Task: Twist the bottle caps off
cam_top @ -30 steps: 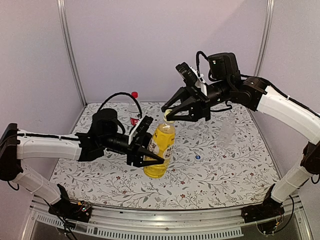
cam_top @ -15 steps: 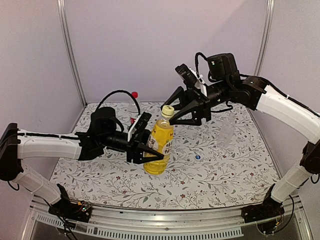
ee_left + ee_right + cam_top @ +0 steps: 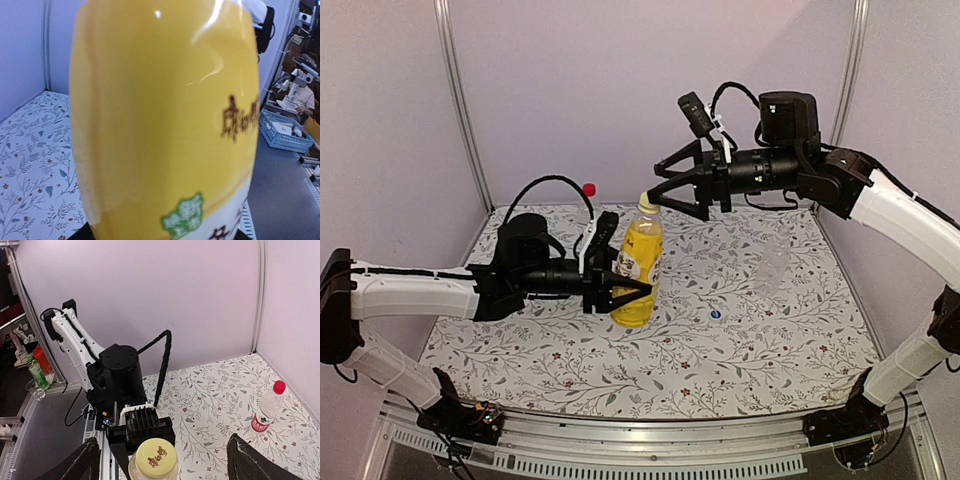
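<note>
The yellow-orange bottle (image 3: 640, 262) stands nearly upright above the table, its body filling the left wrist view (image 3: 165, 120). My left gripper (image 3: 619, 268) is shut on its lower body. Its yellow cap (image 3: 648, 203) sits on the neck and shows from above in the right wrist view (image 3: 153, 458). My right gripper (image 3: 658, 186) hangs open just above and to the right of that cap, its fingers (image 3: 244, 461) spread wide on either side without touching it. The labelled bottle (image 3: 264, 413) with its red cap (image 3: 279, 386) stands at the back. A blue cap (image 3: 716, 314) lies loose on the table.
A clear unlabelled bottle (image 3: 775, 262) stands right of centre. The floral tabletop (image 3: 770, 345) is bounded by the back wall and metal corner posts (image 3: 460, 100). The left arm's cable (image 3: 545, 188) loops up near the red cap.
My right gripper has opened, let go of the yellow cap and lifted away up and to the right. The left gripper has tipped the bottle more upright and shifted it slightly back.
</note>
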Action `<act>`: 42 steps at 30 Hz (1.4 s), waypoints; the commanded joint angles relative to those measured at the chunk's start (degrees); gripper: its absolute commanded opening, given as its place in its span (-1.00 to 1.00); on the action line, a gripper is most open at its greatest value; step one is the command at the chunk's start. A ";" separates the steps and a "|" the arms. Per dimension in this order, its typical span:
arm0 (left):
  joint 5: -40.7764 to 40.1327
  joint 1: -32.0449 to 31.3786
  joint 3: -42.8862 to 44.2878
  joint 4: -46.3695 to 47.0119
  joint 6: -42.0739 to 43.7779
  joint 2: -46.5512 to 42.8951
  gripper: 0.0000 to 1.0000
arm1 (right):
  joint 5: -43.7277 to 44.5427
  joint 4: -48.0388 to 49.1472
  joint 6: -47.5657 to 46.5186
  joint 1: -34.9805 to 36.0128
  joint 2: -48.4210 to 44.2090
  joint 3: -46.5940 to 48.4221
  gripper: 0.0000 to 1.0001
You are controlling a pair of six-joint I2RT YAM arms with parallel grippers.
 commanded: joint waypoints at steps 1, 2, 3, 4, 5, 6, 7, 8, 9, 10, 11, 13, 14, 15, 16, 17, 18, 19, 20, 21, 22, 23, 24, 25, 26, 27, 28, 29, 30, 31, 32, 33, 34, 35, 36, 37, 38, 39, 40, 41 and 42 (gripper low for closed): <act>-19.32 -1.95 -0.31 -0.58 0.54 -1.87 0.03 | 16.38 7.11 14.40 -0.38 -2.92 -0.53 0.72; -22.83 -2.55 -0.20 -0.58 0.36 -1.88 0.04 | 18.49 7.52 15.55 -0.29 -2.88 -0.63 0.72; -25.99 -3.30 -0.15 -0.63 0.22 -1.83 0.04 | 20.22 7.71 17.29 -0.20 -2.68 -0.70 0.72; -29.47 -3.94 -0.01 -0.71 0.22 -1.73 0.04 | 21.48 8.04 18.06 -0.12 -2.51 -0.79 0.72; -32.38 -4.67 0.30 -1.08 0.42 -1.53 0.03 | 22.72 8.28 18.51 0.09 -2.22 -0.86 0.72; -34.88 -5.25 0.69 -1.48 0.56 -1.38 0.03 | 23.47 8.62 19.00 0.51 -2.00 -0.82 0.72; -36.74 -5.63 1.05 -1.76 0.53 -1.12 0.03 | 24.26 8.53 19.12 0.97 -1.46 -0.65 0.72; -38.52 -6.03 1.57 -2.20 0.57 -0.84 0.03 | 25.24 8.31 19.18 1.56 -0.80 -0.31 0.71; -40.22 -6.39 1.81 -2.33 0.49 -0.70 0.03 | 26.35 7.94 19.01 2.10 -0.33 0.19 0.70; -41.40 -6.69 2.02 -2.42 0.48 -0.53 0.03 | 27.37 7.28 18.79 2.64 0.36 0.80 0.69; -42.32 -6.96 2.24 -2.49 0.54 -0.38 0.03 | 27.97 6.74 18.55 3.10 0.88 1.45 0.68; -44.02 -7.30 2.61 -2.83 0.38 -0.09 0.04 | 27.93 6.39 18.32 3.88 2.17 1.94 0.64; -44.73 -7.36 2.74 -3.05 0.29 0.00 0.03 | 27.85 6.38 18.38 4.13 2.39 2.03 0.62; -45.23 -7.57 2.83 -3.19 0.35 0.07 0.04 | 27.81 6.24 18.26 4.41 2.94 2.22 0.61; -45.77 -7.69 2.99 -3.36 0.39 0.18 0.03 | 27.82 5.92 18.18 4.66 3.29 2.52 0.58; -46.08 -7.76 3.04 -3.47 0.52 0.27 0.04 | 27.84 5.69 18.10 4.84 3.69 2.71 0.56; -46.40 -7.86 3.08 -3.62 0.70 0.36 0.04 | 27.61 5.66 17.92 4.95 3.96 2.78 0.53; -46.76 -7.99 3.17 -3.77 0.87 0.45 0.04 | 27.20 5.72 17.82 5.04 4.28 2.78 0.49; -47.08 -8.09 3.20 -3.89 0.95 0.49 0.04 | 26.88 5.84 17.82 5.15 4.52 2.79 0.45; -47.38 -8.17 3.26 -3.99 1.08 0.49 0.04 | 26.61 6.01 17.85 5.25 4.69 2.79 0.42; -47.54 -8.24 3.22 -4.07 1.13 0.57 0.04 | 26.31 6.18 17.87 5.34 4.91 2.86 0.38; -47.76 -8.28 3.21 -4.10 1.25 0.58 0.04 | 26.14 6.23 17.83 5.40 4.99 2.87 0.34; -47.96 -8.40 3.33 -4.16 1.31 0.58 0.04 | 25.97 6.38 17.79 5.44 5.14 2.87 0.30; -48.08 -8.42 3.32 -4.23 1.38 0.65 0.04 | 25.85 6.47 17.85 5.45 5.31 2.86 0.27; -48.16 -8.55 3.42 -4.27 1.57 0.62 0.04 | 25.78 6.63 17.87 5.45 5.35 2.95 0.23; -48.30 -8.58 3.41 -4.34 1.64 0.71 0.04 | 25.69 6.75 17.87 5.45 5.43 2.95 0.19; -48.44 -8.75 3.39 -4.40 1.70 0.75 0.04 | 25.51 6.72 17.87 5.45 5.51 3.03 0.15; -48.60 -8.88 3.39 -4.44 1.78 0.76 0.04 | 25.39 6.64 17.87 5.40 5.66 3.12 0.12; -48.76 -8.96 3.44 -4.45 1.92 0.72 0.04 | 25.22 6.64 17.79 5.40 5.78 3.26 0.11; -48.79 -9.07 3.47 -4.53 1.95 0.82 0.04 | 25.25 6.48 17.85 5.44 5.86 3.37 0.11; -48.95 -9.21 3.49 -4.54 2.03 0.84 0.04 | 25.35 6.39 17.80 5.45 6.13 3.47 0.10; -49.09 -9.33 3.52 -4.54 2.18 0.85 0.04 | 25.32 6.30 17.79 5.45 6.26 3.53 0.10; -49.17 -9.37 3.56 -4.54 2.35 0.92 0.04 | 25.27 6.25 17.78 5.45 6.39 3.57 0.08; -49.34 -9.42 3.62 -4.54 2.45 0.98 0.04 | 25.27 6.33 17.78 5.45 6.48 3.58 0.07; -49.42 -9.53 3.64 -4.58 2.51 1.02 0.04 | 25.24 6.26 17.82 5.45 6.54 3.65 0.04; -49.56 -9.58 3.74 -4.67 2.59 0.98 0.04 | 25.12 6.25 17.84 5.45 6.58 3.73 0.02; -49.66 -9.60 3.74 -4.71 2.71 1.02 0.04 | 25.09 6.25 17.87 5.45 6.53 3.75 0.00; -49.77 -9.67 3.74 -4.71 2.75 0.96 0.03 | 24.97 6.24 17.80 5.45 6.59 3.75 -0.02; -49.84 -9.60 3.74 -4.73 2.84 0.94 0.04 | 24.94 6.25 17.86 5.45 6.64 3.83 -0.03; -49.94 -9.69 3.80 -4.79 2.90 0.94 0.04 | 24.92 6.17 17.83 5.45 6.68 3.84 -0.04; -49.95 -9.72 3.78 -4.80 2.97 0.93 0.03 | 24.86 6.16 17.85 5.45 6.75 3.84 -0.06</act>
